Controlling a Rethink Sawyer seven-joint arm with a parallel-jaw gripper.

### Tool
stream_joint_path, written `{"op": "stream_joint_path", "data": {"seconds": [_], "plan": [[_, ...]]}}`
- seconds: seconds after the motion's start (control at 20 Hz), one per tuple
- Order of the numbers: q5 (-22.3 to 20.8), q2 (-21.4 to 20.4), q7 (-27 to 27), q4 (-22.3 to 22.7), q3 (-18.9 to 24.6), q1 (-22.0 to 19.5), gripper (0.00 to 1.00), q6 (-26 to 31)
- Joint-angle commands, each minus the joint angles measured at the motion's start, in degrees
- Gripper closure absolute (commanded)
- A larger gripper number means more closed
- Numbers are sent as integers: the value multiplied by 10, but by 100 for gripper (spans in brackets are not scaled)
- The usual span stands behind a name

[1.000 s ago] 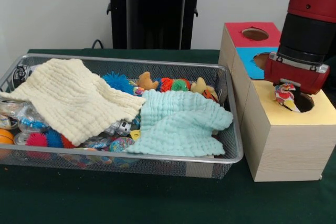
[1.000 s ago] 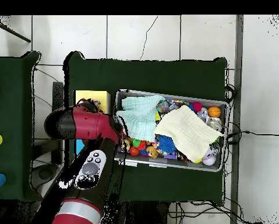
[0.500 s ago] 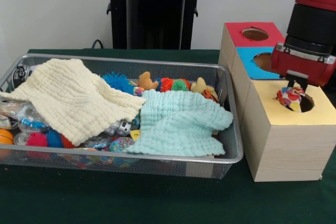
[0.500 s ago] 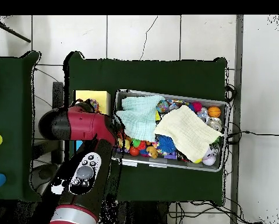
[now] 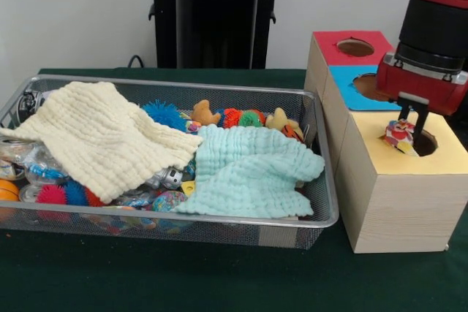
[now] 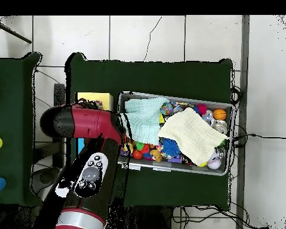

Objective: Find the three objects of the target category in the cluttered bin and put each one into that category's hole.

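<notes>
A printed fabric piece (image 5: 399, 135) is pinched by the gripper (image 5: 411, 123) at the hole (image 5: 423, 141) rim — released there, it could be snagged outside.

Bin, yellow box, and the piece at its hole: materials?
Bin: silver wire mesh, metal rim, see-through walls. Yellow box: pale wood by the grain on its sides, with a matte yellow top. Printed piece: looks like soft fabric, crumpled at the hole under the gripper.

No legible text or labels.
</notes>
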Motion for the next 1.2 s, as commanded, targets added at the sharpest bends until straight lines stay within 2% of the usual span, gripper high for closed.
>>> {"op": "stream_joint_path", "data": {"seconds": [0.05, 0.4, 0.45, 0.5, 1.2], "plan": [[3, -11, 65, -48, 36, -18, 100, 88], [9, -16, 59, -50, 60, -29, 100, 100], [2, -12, 55, -60, 53, -27, 100, 113], [-4, -10, 55, -65, 47, -25, 0, 114], [-21, -8, 62, -90, 20, -17, 0, 134]]}}
